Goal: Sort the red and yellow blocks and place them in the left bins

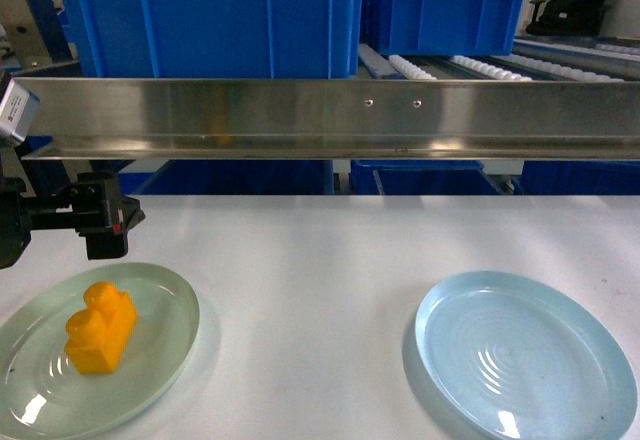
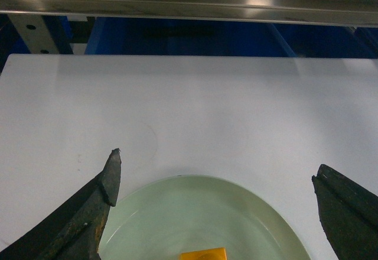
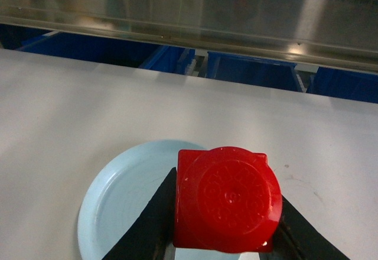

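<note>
1. You had the red block (image 3: 227, 200) already pinched in your right gripper (image 3: 227, 236), studded face toward the wrist camera, held up over the pale blue plate (image 3: 127, 195). So I'd call this the carry step for red: picked, not yet binned.

2. Your left gripper (image 2: 215, 195) was spread wide with nothing in it, hanging over the far edge of the greenish plate (image 1: 170, 290). The yellow block (image 1: 100, 328) was sitting on that plate, untouched, a bit nearer the robot than the fingertips; only a sliver of it showed at the bottom of the left wrist view.

3. The blue bins (image 1: 210, 20) were all on the far side of the metal rail (image 1: 330, 120): a big one above it toward the left, another (image 1: 445, 10) further right, and more tubs peeking out below it.

4. Next move, my guess: the red had to go up and over toward the left tubs, so you needed enough lift to clear that rail. Which bin takes red I couldn't tell from these shots.

5. What's in the way: the rail itself is the main thing, spanning the whole width between the plates and the bins. Also, the right arm crossing leftward would pass near your left arm parked by the greenish plate, so watch that. The white table (image 1: 320, 250) between the plates had nothing else on it.
</note>
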`<state>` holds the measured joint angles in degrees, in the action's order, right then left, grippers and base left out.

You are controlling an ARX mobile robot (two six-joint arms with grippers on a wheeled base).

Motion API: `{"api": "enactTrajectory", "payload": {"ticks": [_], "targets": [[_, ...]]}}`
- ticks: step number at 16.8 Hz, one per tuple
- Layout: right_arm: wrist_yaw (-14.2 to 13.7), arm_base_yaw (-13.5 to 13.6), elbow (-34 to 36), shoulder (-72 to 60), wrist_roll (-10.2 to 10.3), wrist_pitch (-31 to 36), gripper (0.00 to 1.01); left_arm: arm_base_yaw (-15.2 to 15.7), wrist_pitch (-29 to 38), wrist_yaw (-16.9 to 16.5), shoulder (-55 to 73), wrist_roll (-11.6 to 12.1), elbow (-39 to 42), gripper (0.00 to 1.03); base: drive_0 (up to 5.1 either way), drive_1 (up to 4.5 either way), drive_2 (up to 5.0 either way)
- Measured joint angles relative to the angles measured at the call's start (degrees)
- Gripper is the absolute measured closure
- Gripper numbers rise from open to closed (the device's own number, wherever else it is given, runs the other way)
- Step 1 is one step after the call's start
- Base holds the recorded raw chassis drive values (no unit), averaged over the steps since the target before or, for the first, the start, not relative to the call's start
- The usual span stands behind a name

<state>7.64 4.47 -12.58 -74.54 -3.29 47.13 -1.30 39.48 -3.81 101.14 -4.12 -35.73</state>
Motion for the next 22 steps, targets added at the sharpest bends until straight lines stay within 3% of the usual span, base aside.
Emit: {"api": "enactTrajectory", "payload": {"ticks": [7, 8, 13, 18, 19, 22], "targets": [[0.11, 0.02, 0.00, -0.35, -0.31, -0.31, 0.73, 0.00, 0.00, 0.02, 0.00, 0.02, 0.00, 0.05, 0.0, 0.00, 0.0], [0.09, 0.00, 0.00, -0.35, -0.35, -0.33, 0.73, -0.20, 0.87, 0.00, 0.00, -0.02, 0.33, 0.11, 0.0, 0.00, 0.0], [0.11, 0.00, 0.00, -0.35, -0.42, -0.35, 0.73, -1.49, -0.46, 1.49, 0.00, -0.04, 1.14, 0.63, 0.0, 0.00, 0.0], [0.11, 0.00, 0.00, -0.35, -0.42, -0.35, 0.73, -1.01, -2.73, 3.96, -0.02, 0.22, 2.03, 0.09, 0.0, 0.00, 0.0], [0.11, 0.00, 0.00, -0.35, -0.42, -0.33, 0.73, -1.27, -4.26, 4.72, -0.37, 0.31, 2.58, 0.03, 0.0, 0.00, 0.0], [0.11, 0.02, 0.00, -0.35, -0.44, -0.33, 0.73, -2.32, -5.18, 6.75, -0.81, 0.83, 3.69, 0.05, 0.0, 0.00, 0.0]]}}
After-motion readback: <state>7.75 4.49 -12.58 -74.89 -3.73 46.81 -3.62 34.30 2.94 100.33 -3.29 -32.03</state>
